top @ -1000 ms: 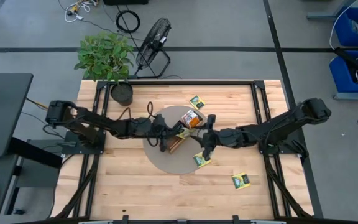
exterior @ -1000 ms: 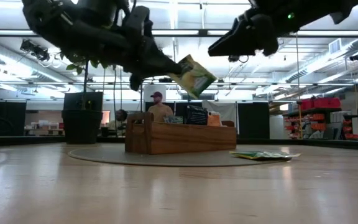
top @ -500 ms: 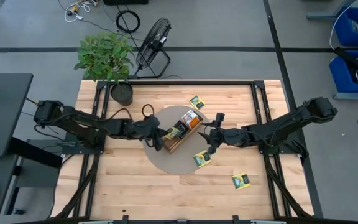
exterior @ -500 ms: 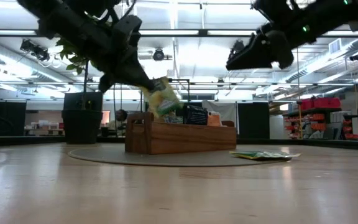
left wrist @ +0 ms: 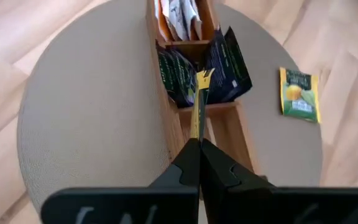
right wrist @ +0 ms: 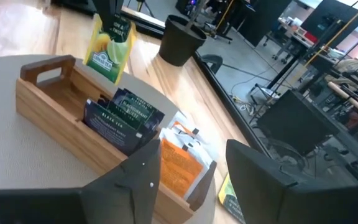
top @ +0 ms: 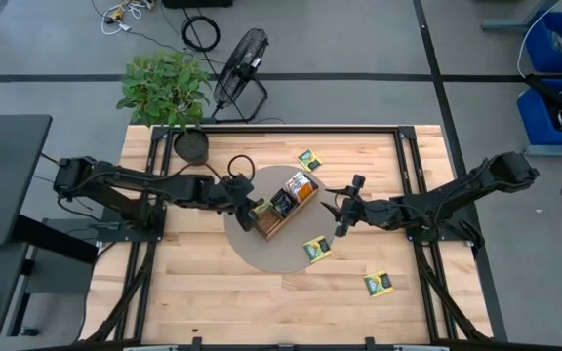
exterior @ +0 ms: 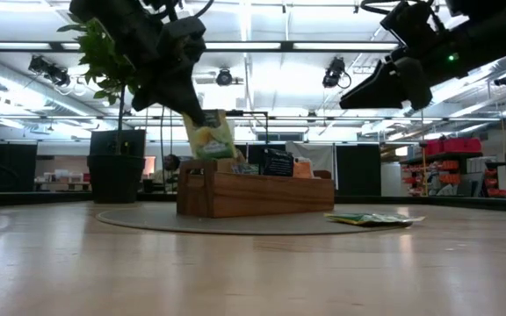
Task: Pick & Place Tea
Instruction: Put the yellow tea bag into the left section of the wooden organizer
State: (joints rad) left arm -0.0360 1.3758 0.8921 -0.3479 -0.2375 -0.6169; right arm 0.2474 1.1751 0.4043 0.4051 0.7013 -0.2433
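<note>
A long wooden tray [top: 283,205] stands on a round grey mat [top: 261,249] in the middle of the table. It holds dark navy tea packets [left wrist: 207,65] and orange-and-white ones [right wrist: 178,163]. My left gripper [top: 252,211] is shut on a yellow-green tea packet [exterior: 207,137], which hangs over the tray's empty end compartment [right wrist: 48,93]. My right gripper [top: 344,214] hangs open to the right of the tray and above the table, with nothing between its fingers [right wrist: 138,183]. My left gripper pinches the yellow-green packet by its top edge [left wrist: 196,134] between its two fingers. The fingers come slanting down from the table's left side. The packet hangs upright below them, its lower edge [exterior: 211,158] about level with the tray's rim. I cannot tell whether it touches the tray.
Loose yellow-green packets lie on the mat's right edge [top: 316,249], on the far part of the table [top: 308,159] and near the front right [top: 378,284]. A potted plant [top: 191,144] stands at the far left corner. A person [exterior: 227,151] shows in the room behind.
My left gripper has swung toward the table's left and tipped to point more steeply down. The packet, which stuck out tilted to the right, now hangs upright and lower over the tray's left end. My right gripper has drawn back toward the table's right edge, still open.
</note>
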